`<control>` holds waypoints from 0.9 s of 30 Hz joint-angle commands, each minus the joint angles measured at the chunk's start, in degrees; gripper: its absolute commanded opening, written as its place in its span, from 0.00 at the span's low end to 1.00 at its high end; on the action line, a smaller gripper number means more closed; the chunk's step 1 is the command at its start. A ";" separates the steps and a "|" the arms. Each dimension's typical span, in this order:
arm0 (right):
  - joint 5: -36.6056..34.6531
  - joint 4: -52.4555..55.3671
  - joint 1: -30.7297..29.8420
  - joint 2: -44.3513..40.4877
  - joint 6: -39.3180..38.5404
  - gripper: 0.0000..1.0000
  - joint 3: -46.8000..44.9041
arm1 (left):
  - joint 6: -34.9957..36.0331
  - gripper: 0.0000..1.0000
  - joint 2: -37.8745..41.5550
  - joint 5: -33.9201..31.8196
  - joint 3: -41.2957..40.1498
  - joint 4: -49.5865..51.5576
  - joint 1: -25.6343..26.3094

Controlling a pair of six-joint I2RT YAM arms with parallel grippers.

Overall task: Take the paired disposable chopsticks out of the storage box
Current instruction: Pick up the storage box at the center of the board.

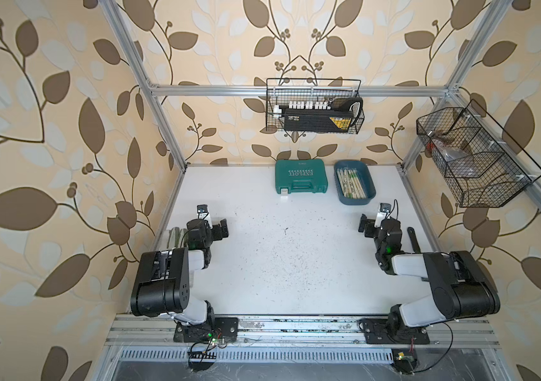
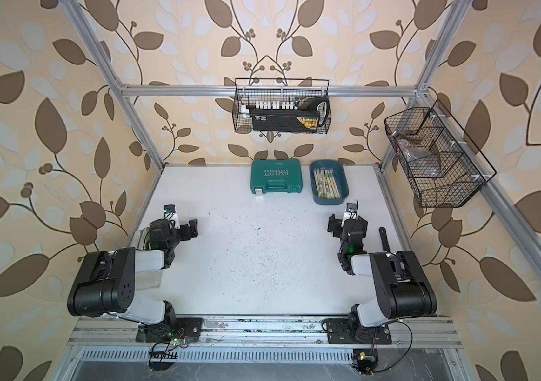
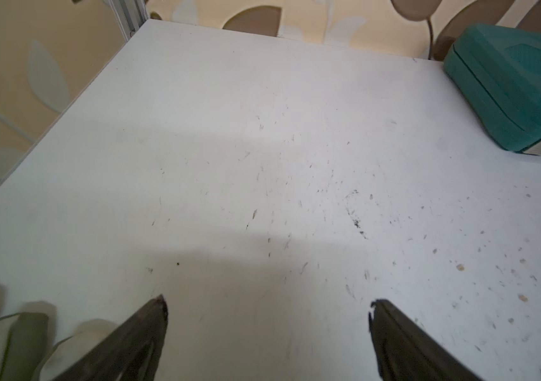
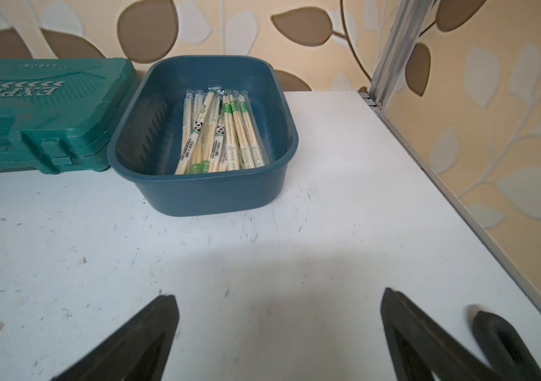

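Right wrist view: chopsticks in box at far edge of desk — facing right gripper, jaws apart, empty; left gripper same.

a robot lab cell dressed like a home: an aluminium frame boxes in a scuffed white bench, and leaf-print wallpaper lines the panels. the left arm and right arm are bolted to a rail along the lower edge. wire baskets hang upper centre and right.
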State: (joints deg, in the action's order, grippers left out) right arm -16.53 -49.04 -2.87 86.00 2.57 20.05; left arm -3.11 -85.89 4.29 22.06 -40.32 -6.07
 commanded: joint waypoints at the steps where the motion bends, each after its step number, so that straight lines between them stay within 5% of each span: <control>1: -0.45 0.40 -0.07 0.31 0.60 1.00 0.35 | -0.04 0.99 -0.25 1.09 1.58 0.24 -0.61; 27: -0.38 0.95 0.02 0.41 0.69 1.00 0.70 | -0.46 0.95 1.34 -0.75 3.11 2.64 -0.64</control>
State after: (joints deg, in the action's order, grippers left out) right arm -16.51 -48.86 -2.87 86.04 2.72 20.05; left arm -3.42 -86.19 4.67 22.96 -38.54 -6.42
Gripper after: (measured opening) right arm 0.993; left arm 0.963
